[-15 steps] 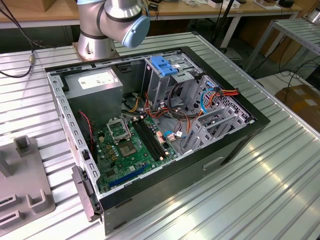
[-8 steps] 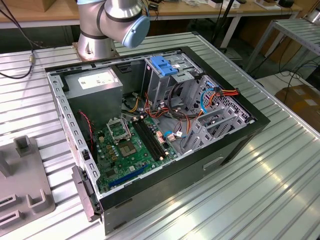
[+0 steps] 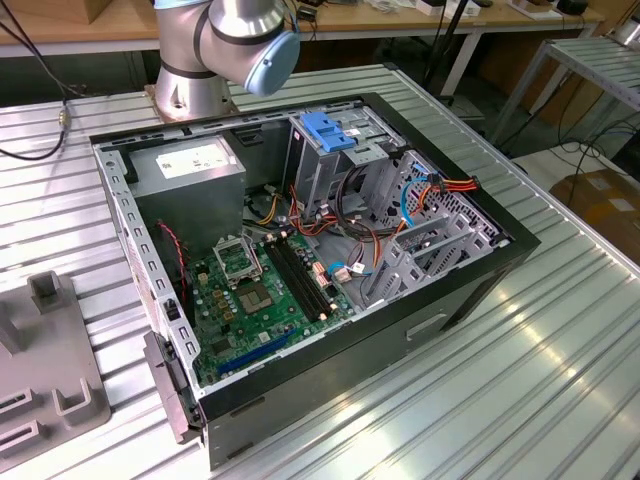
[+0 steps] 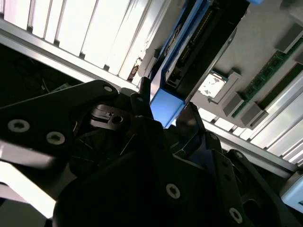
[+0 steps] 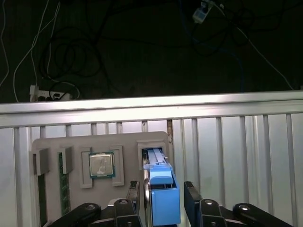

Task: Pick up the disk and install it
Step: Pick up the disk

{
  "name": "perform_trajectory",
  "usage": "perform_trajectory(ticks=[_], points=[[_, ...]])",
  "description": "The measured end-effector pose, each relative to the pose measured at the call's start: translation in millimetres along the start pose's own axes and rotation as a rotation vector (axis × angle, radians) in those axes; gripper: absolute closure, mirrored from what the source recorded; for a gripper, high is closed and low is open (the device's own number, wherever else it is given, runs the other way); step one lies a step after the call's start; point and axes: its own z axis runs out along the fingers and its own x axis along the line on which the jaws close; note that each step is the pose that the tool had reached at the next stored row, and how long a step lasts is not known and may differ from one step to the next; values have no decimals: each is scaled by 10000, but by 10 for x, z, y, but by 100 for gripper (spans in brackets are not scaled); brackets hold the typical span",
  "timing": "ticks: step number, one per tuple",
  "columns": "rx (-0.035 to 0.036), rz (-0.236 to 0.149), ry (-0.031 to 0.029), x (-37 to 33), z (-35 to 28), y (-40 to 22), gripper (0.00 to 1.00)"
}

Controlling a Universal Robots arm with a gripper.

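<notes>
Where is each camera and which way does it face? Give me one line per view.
Exterior view: raised beside the table, looking down into the open computer case; the arm shows beyond it.
First wrist view: on the wrist, facing the tray and the disk standing in it; open fingers flank the disk.
Second wrist view: on the wrist, looking past the fingers at the disk's end.
Both wrist views share disk, tray, chip, fingers.

Robotics laboratory or workshop: a robot arm [image 3: 225, 40] mounted on a ribbed metal counter [image 3: 540, 380], an opened computer case [image 3: 420, 340], and wooden workbenches [image 3: 110, 30] behind.
</notes>
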Motion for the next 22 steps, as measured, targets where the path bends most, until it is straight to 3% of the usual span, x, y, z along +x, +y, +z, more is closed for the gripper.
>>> perform_trajectory(ticks=[2,3,4,17,22], points=[[21,-17,-1,15,20,-2,50],[87,-21,3,13,45,-3,50],[92,-21,26,13,59,-3,50],[92,-19,57,12,62,-3,50],[94,-19,56,13,121,-4,50]])
